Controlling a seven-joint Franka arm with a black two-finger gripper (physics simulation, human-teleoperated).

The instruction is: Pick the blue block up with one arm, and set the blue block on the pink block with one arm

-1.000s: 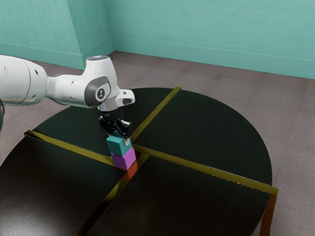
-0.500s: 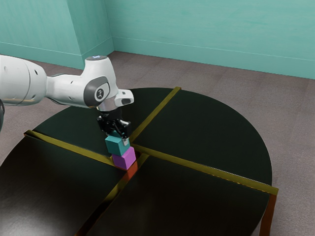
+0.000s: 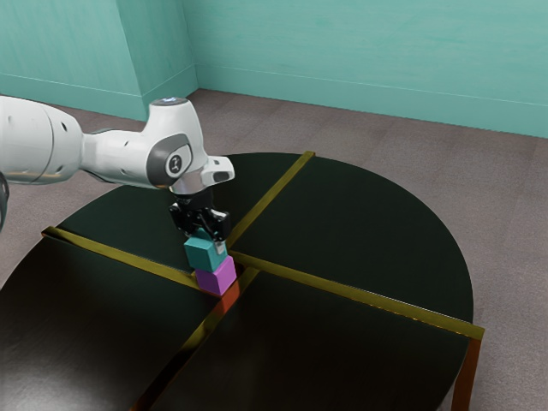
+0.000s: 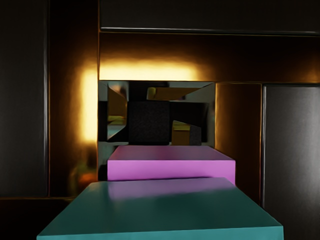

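end effector (image 3: 204, 233) over blue block (image 3: 204, 255) (resting on pink block (image 3: 216, 276)).

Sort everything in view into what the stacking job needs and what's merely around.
Belongs to the job:
blue block
pink block, directly beneath it
gripper, at the blue block's top

Merely around:
black table
gold strips crossing it
teal wall

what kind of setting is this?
Probably a bare simulated room: plain teal walls, a brownish floor, and one round black table crossed by gold strips, holding a blue block stacked on a pink block.
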